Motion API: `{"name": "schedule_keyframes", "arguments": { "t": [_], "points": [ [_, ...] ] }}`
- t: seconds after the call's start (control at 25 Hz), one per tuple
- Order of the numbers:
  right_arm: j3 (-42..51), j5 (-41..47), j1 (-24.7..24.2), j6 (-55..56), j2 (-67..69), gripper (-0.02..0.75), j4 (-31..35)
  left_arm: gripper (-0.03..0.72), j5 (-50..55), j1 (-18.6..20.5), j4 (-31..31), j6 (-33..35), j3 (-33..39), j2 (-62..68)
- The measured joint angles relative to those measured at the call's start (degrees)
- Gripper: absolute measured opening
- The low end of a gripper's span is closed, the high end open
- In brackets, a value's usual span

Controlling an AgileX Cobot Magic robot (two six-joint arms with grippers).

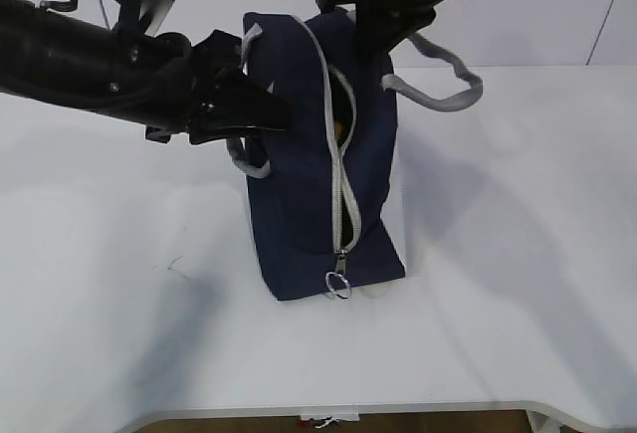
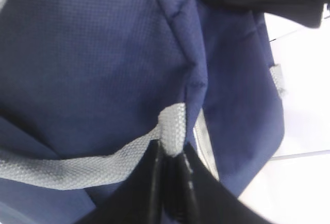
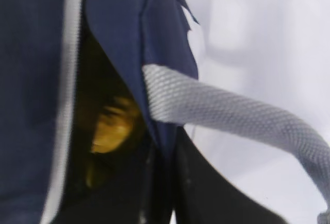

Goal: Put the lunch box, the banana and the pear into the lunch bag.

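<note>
Upright, navy lunch bag (image 1: 299, 184) gapes (grey zipper (image 1: 345, 194) half-open) on table (image 1: 518, 284).

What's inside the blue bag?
Through the gap in the lunch bag, something yellow-orange shows in the dark; it is too blurred to name. The rest of the inside is hidden by the fabric, so no lunch box or other food shows.

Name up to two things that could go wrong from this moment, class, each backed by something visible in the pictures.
1. The lunch bag stands tall and narrow, pinched at its top by the left gripper and right gripper. On release or a sideways tug, it may tip.
2. The zipper is only partly closed; something yellow shows inside the gap and could snag the zipper.
</note>
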Motion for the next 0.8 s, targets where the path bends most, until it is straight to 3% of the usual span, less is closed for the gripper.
{"name": "schedule_keyframes", "arguments": {
  "t": [0.16,0.28,0.52,0.8],
  "points": [
    [0.0,-0.52,0.0,0.0,0.0,0.331,3.65,0.268,1.1,0.11,0.35,0.02,0.0,0.0],
    [0.0,-0.52,0.0,0.0,-0.88,0.433,5.93,0.326,3.77,1.42,2.14,0.12,0.0,-0.9],
    [0.11,-0.61,0.0,0.0,-6.34,0.461,8.62,0.337,11.61,6.6,5.58,-0.77,0.0,-4.54],
    [7.74,-0.61,0.0,-0.61,-15.67,0.465,9.07,0.338,22.88,9.44,16.81,-5.53,0.0,-6.41]
  ]
}}
